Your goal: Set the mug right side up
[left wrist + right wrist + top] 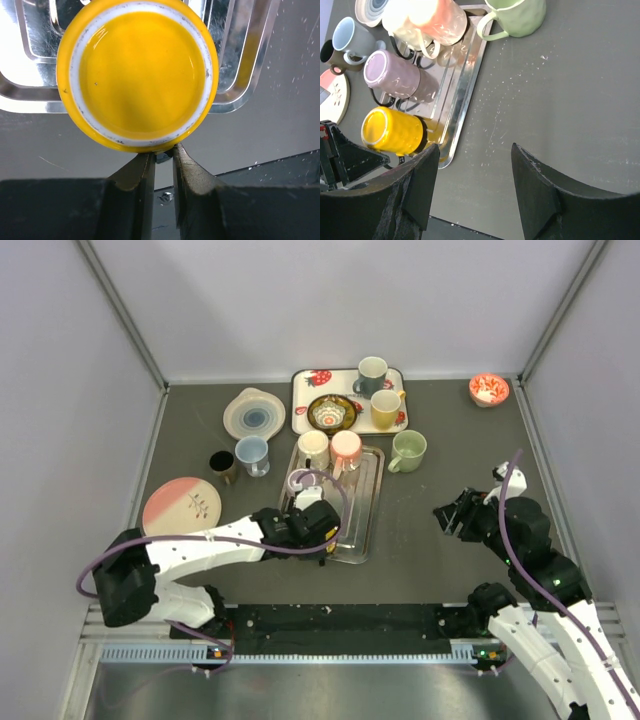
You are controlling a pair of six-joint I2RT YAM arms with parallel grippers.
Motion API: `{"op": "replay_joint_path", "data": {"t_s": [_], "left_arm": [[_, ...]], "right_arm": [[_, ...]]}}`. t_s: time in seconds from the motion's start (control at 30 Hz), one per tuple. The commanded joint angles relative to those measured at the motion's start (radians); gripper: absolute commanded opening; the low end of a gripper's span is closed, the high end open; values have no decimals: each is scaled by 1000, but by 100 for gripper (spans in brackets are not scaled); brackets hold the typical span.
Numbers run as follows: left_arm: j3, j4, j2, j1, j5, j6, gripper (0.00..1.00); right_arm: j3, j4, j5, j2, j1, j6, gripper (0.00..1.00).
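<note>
A yellow mug [137,72] stands upside down at the near end of a silver tray [245,65], its flat base with a white ring facing my left wrist camera. My left gripper [164,150] is closed to a narrow gap on a dark part at the mug's near edge, apparently the handle. In the top view the left gripper [318,530] covers the mug. In the right wrist view the yellow mug [392,131] shows base up on the tray [465,75]. My right gripper [475,150] is open and empty over bare table, right of the tray [365,510].
A purple mug [395,75] stands upside down on the tray, with a cream mug [313,448] and a pink mug [346,447] at its far end. A green mug [408,450], a strawberry tray [310,380], a blue mug [252,454] and a pink plate [181,505] stand around.
</note>
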Motion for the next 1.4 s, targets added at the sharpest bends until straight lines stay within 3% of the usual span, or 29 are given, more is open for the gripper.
{"op": "replay_joint_path", "data": {"t_s": [0.0,0.23,0.6,0.73,0.9,1.07,1.17,1.3,1.37], "left_arm": [[-53,71,-72,-15,19,138,0],[-59,114,-221,-18,-7,224,0],[10,136,-276,-18,-18,300,0],[7,237,-350,-18,-51,299,0],[-16,549,-454,-17,-73,310,0],[-1,763,-450,-9,-36,322,0],[-31,934,-448,3,-1,297,0],[-74,1139,-428,40,77,232,0],[-103,1252,-410,66,113,167,0]], "right_arm": [[4,43,-10,-5,1,-14,60],[4,43,-20,5,1,-17,59],[4,49,-29,28,1,-20,59],[-1,85,-156,20,-1,-27,58],[-60,254,-398,-6,1,58,59],[-139,418,-532,-34,1,222,60],[-218,608,-599,-69,1,360,61],[-342,1021,-641,-87,1,624,66],[-404,1148,-638,-75,-1,706,68]]}}
